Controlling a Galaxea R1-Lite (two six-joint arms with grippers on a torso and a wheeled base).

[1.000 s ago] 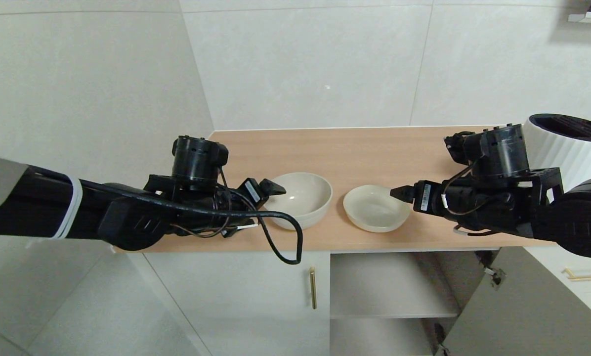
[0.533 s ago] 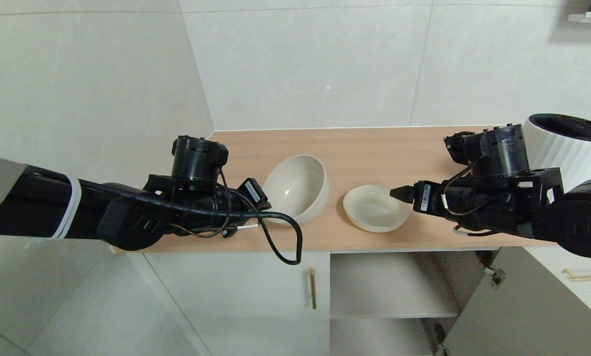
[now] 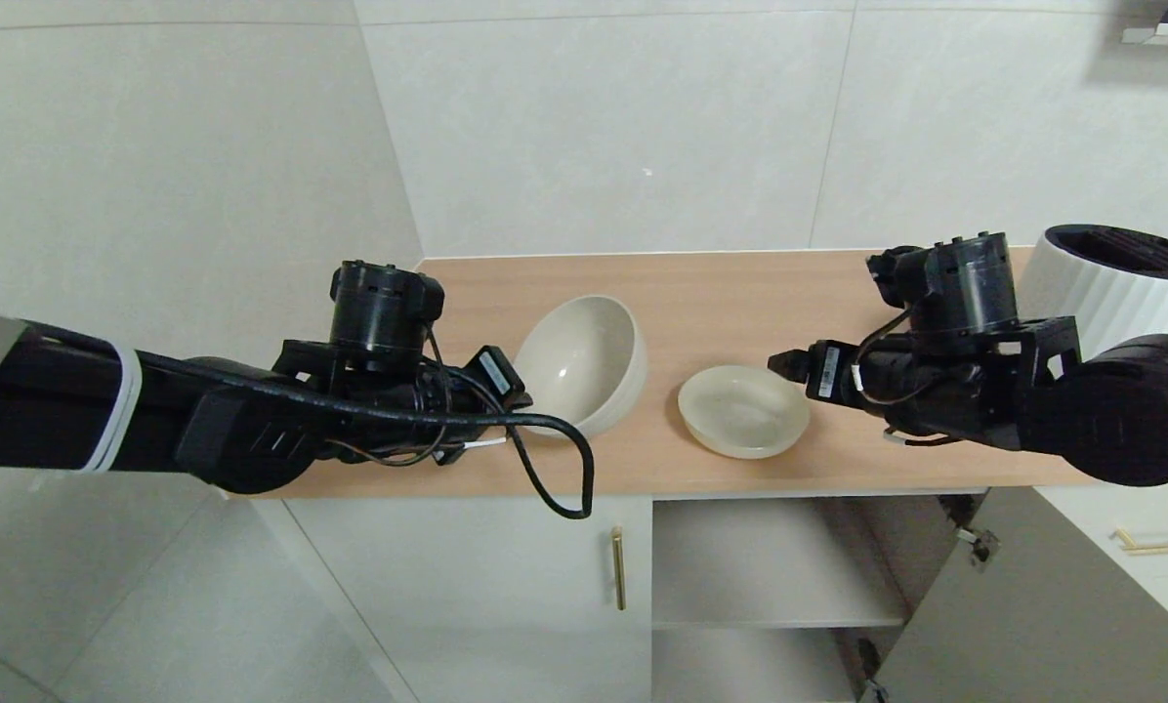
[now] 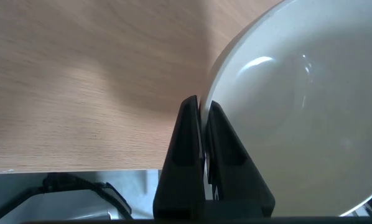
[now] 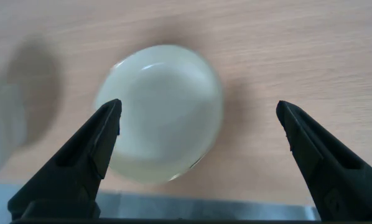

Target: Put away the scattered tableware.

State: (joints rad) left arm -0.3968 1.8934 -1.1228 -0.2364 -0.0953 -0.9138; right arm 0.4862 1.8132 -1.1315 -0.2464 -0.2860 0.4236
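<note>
My left gripper (image 4: 201, 104), arm stretched level, pinches the rim of the large bowl (image 3: 584, 356), which is tipped steeply, perhaps resting its lower edge on the counter (image 3: 740, 293). At its 3 o'clock sits the small bowl (image 3: 743, 410), my right gripper (image 5: 198, 107) above it, jaws wide apart.

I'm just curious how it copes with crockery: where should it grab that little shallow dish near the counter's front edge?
Probably its rim, on the side nearest the open right hand. The small dish sits upright with a thin raised wall, so one finger inside and one outside should pinch it, as the left hand does on the larger bowl.
</note>
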